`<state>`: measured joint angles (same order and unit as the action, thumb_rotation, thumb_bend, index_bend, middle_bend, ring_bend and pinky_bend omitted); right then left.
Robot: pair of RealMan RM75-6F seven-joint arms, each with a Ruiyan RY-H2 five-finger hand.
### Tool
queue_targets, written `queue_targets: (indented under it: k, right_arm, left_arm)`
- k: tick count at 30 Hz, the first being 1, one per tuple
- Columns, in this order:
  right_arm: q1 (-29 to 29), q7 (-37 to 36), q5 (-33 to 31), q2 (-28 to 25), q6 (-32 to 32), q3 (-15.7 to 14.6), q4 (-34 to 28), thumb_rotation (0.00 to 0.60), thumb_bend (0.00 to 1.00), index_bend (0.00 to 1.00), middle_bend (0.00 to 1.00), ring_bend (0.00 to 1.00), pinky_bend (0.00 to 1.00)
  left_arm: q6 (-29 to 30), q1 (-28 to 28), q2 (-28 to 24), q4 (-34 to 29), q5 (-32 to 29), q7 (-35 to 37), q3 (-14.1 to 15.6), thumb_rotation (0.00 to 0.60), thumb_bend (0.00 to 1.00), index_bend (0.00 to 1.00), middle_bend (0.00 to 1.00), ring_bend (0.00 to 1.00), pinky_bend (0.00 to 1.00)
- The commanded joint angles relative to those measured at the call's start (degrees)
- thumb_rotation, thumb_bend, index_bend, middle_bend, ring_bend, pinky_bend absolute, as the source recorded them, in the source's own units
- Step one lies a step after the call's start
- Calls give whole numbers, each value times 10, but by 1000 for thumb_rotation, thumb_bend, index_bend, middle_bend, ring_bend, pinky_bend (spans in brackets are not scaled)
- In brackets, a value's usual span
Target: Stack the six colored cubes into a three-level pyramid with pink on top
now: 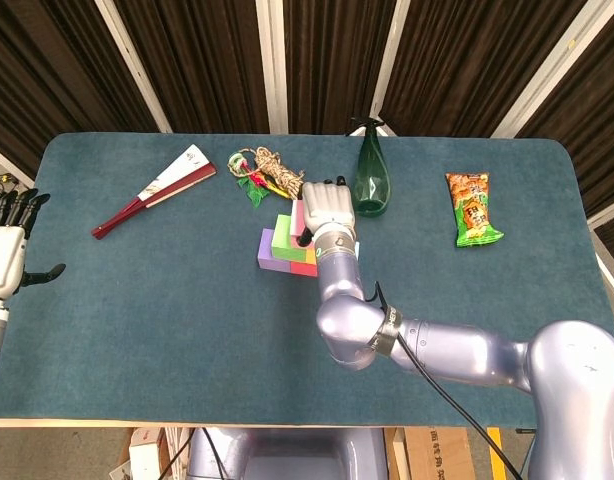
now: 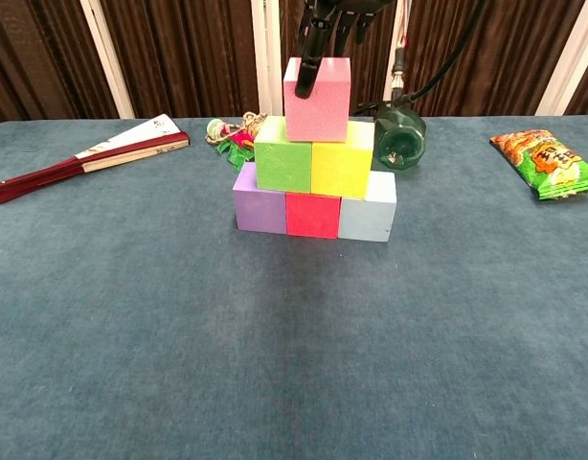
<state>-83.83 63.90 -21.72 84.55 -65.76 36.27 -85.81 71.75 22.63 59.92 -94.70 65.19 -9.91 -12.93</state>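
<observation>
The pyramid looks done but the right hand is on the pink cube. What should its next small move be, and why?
Probably open the right hand and lift straight up. The pink cube already sits on the green cube and yellow cube, over three base cubes; a finger lies across its front face.

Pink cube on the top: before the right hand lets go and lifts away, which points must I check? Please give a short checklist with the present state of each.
1. Pink cube sits on the green cube and yellow cube, across their seam: ok.
2. Bottom row of purple cube, red cube and pale blue cube closed up, no gaps: ok.
3. Right hand released from the pink cube: not ok, one finger lies against its front face.
4. Pink cube fully settled, no tilt: cannot tell, the hand covers its top.
5. Green bottle clear of the stack: ok.
6. Left hand away from the stack: ok.
</observation>
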Motion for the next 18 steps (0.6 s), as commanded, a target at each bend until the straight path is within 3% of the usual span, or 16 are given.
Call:
queue_targets:
  k: [1, 18]
  right_arm:
    - [0, 1, 0, 0, -1, 1, 0, 600, 250, 367, 272, 148, 11]
    - [1, 8, -4, 4, -8, 8, 1, 600, 250, 339, 248, 133, 11]
  left_arm:
    - [0, 0, 0, 0, 0, 1, 0, 600, 202, 115, 44, 0, 0]
    - [-1, 0, 1, 4, 0, 2, 0, 600, 202, 115, 44, 0, 0]
